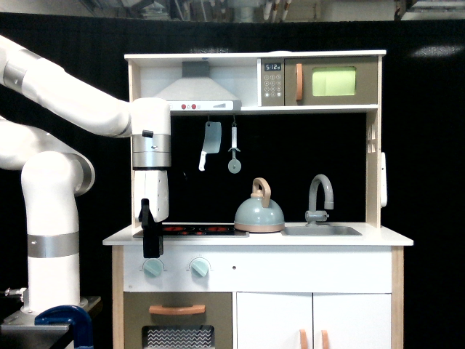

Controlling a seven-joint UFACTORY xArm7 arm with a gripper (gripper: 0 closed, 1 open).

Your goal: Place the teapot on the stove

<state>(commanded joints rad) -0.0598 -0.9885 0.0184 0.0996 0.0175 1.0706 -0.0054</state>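
The grey-blue teapot (259, 213) with its light-wood arched handle stands upright on the toy kitchen's counter. It sits at the right end of the black stove (190, 230), between the stove and the sink. Its base seems to overlap the stove's right edge, but I cannot tell by how much. My gripper (151, 243) hangs straight down at the counter's front left corner, well to the exterior view's left of the teapot. Its black fingers are seen edge-on and hold nothing that I can see. Whether they are open or shut does not show.
A grey faucet (320, 193) and sink basin (321, 230) lie right of the teapot. A toy cleaver (211, 142) and a round utensil (234, 156) hang above the stove under the hood (196, 93). Two knobs (199, 267) sit on the front panel. A blue clamp (67, 320) holds the arm's base.
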